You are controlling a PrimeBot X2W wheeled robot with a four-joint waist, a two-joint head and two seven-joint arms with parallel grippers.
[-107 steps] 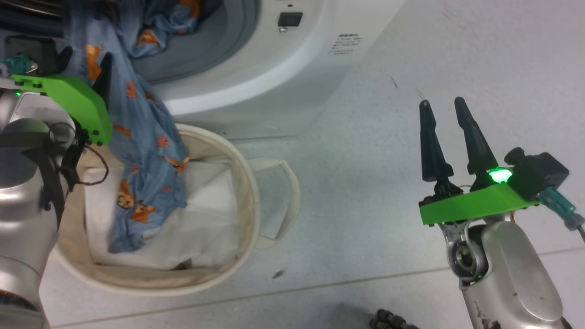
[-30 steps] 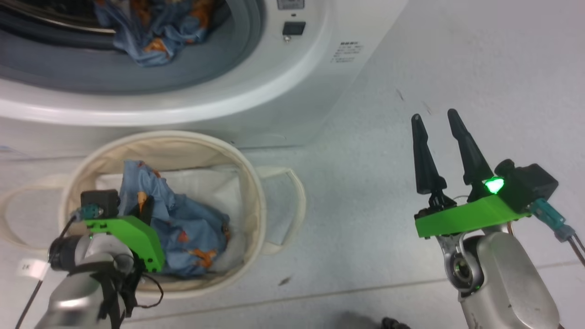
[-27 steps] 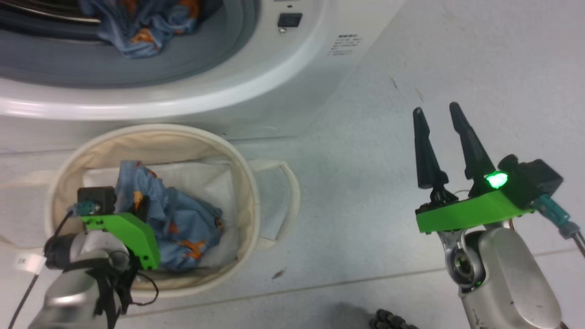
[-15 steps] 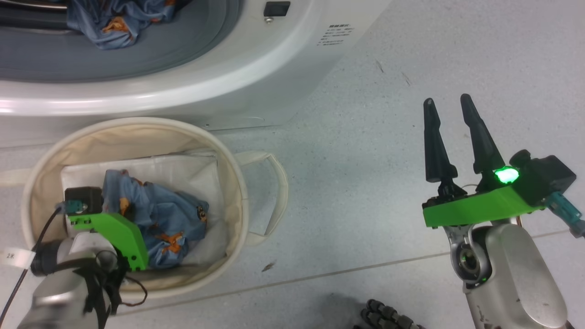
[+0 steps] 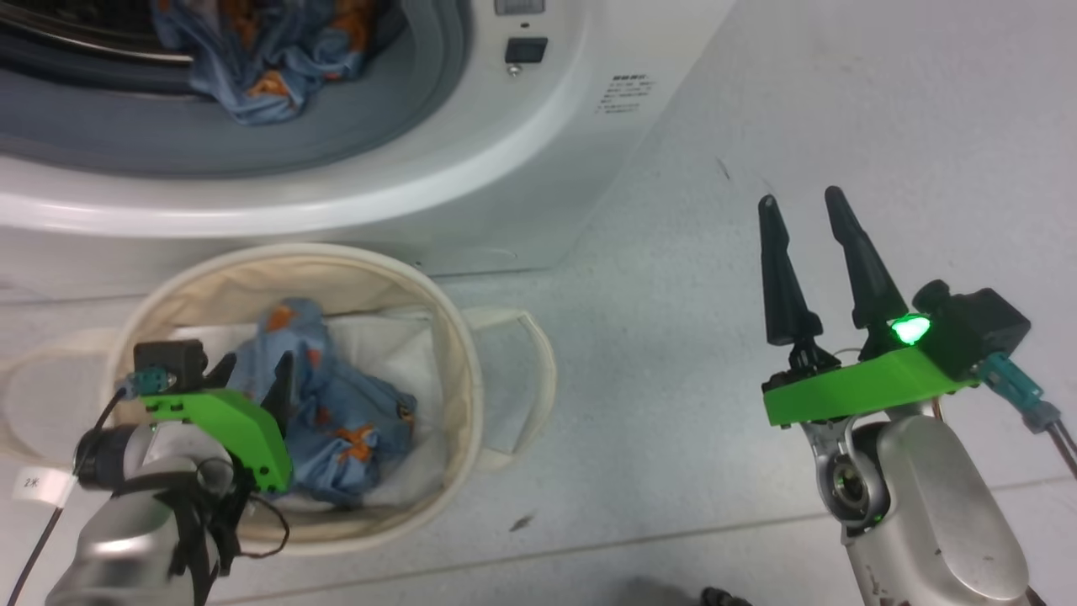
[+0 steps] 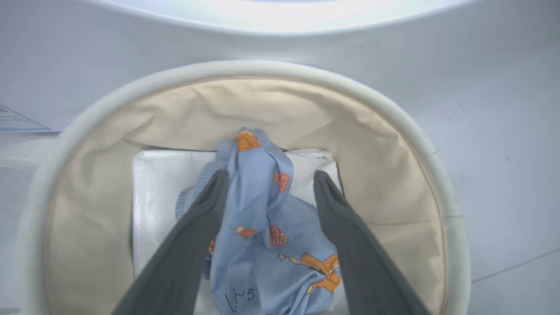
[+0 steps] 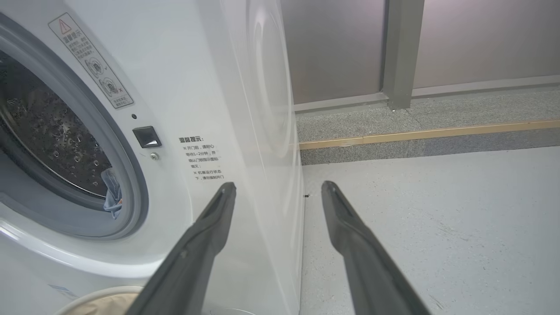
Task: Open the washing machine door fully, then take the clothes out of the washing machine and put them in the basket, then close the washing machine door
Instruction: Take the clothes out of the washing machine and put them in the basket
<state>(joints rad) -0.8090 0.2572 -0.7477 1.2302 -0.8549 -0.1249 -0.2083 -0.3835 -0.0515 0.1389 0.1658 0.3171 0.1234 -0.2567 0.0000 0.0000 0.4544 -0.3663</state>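
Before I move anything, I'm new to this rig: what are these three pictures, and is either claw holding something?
The top-down picture is from the robot's head; the other two look along each arm's two dark fingers. The left gripper sits in the cream basket, jaws spread either side of a blue garment lying on a white sheet; it grips nothing. The right gripper hangs open over the floor, empty, beside the washing machine. More blue clothes are in the drum.
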